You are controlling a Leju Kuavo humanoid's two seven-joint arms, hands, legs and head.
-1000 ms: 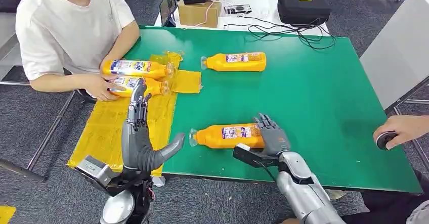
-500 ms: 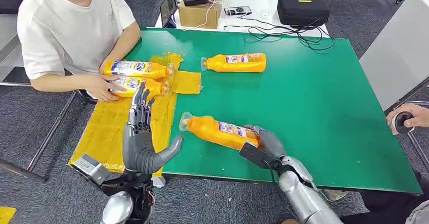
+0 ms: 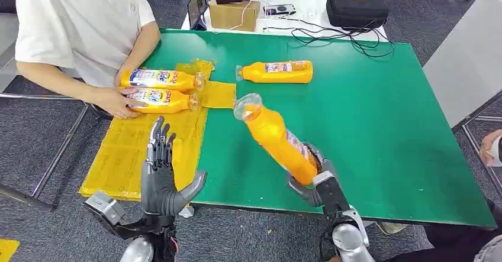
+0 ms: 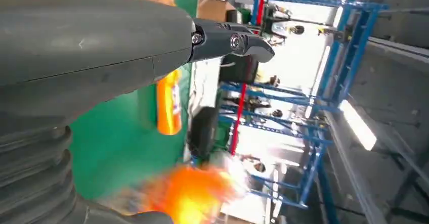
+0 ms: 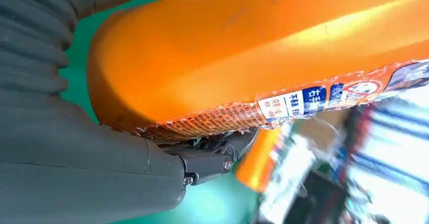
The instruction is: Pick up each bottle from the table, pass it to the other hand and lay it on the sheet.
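Four orange bottles appear in the head view. One, the held bottle (image 3: 277, 136), is gripped at its base by the right hand (image 3: 314, 176) above the tabletop's near edge, lifted clear of the green surface and tilted, with its clear cap end pointing up toward the far left. The right wrist view shows the dark fingers (image 5: 212, 155) wrapped under the bottle's labelled side. The left hand (image 3: 161, 173) is raised upright over the near left corner of the tabletop, fingers apart and holding nothing, palm turned toward the held bottle; open space separates the two. A yellow sheet (image 3: 127, 152) covers the left edge of the tabletop (image 3: 379, 114) and hangs partly past it. Two bottles (image 3: 158, 89) lie side by side on the sheet's far end, caps toward the middle of the table; a person's hand (image 3: 115, 103) rests on their bases, and the person in a white shirt (image 3: 83, 19) sits at the left edge. The fourth bottle (image 3: 277, 71) lies on bare green near the far edge. Beyond the far edge stand a cardboard box (image 3: 233, 15), a black case (image 3: 357, 7) and loose black cables (image 3: 343, 36). Another person's hand (image 3: 492, 148) shows at the right.
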